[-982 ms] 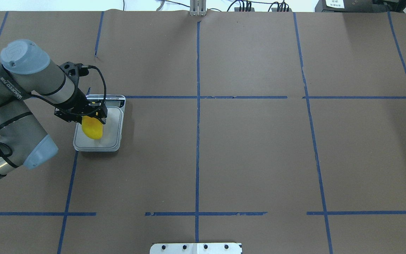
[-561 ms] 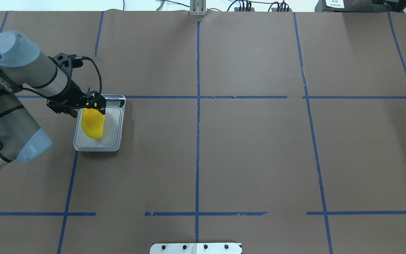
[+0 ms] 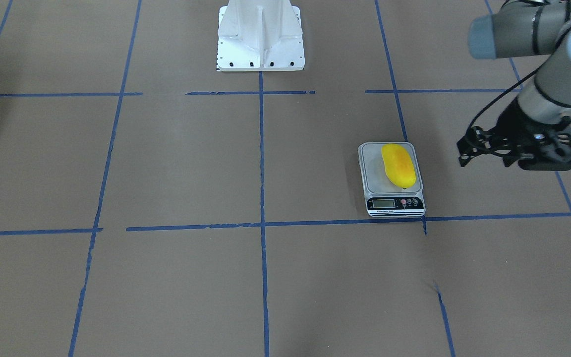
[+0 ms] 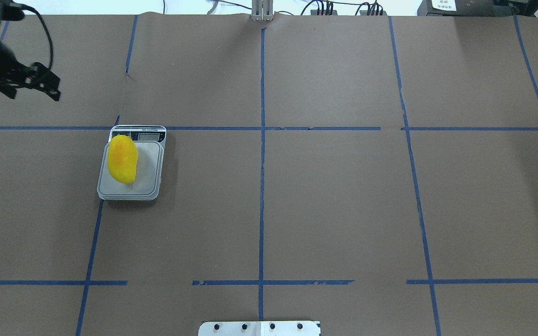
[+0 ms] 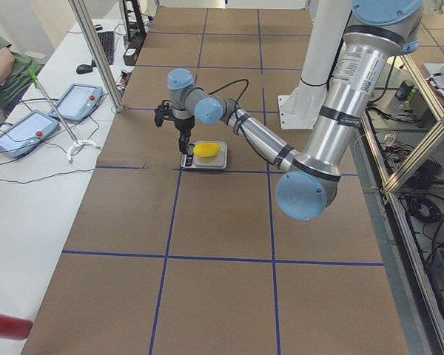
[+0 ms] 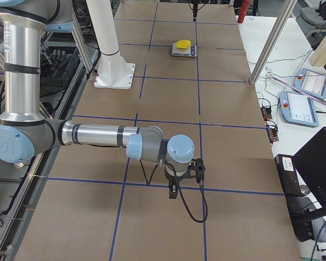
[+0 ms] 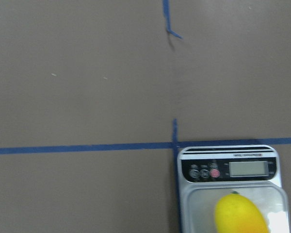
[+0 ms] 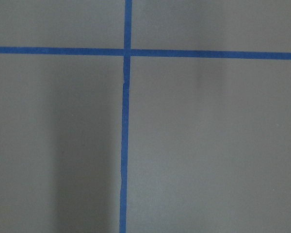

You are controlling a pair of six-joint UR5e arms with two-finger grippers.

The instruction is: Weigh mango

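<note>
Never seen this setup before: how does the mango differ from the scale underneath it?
The mango is rounded, glossy yellow with an orange blush; the scale is flat, grey and boxy with a black display strip. The mango is narrower than the scale's platform, lying along one side of it. Both run lengthwise the same way.

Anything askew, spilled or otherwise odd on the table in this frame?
Only a minor point: the mango lies off-centre on the scale, toward the robot's left edge, with one end near the display. Nothing looks spilled or damaged.
</note>
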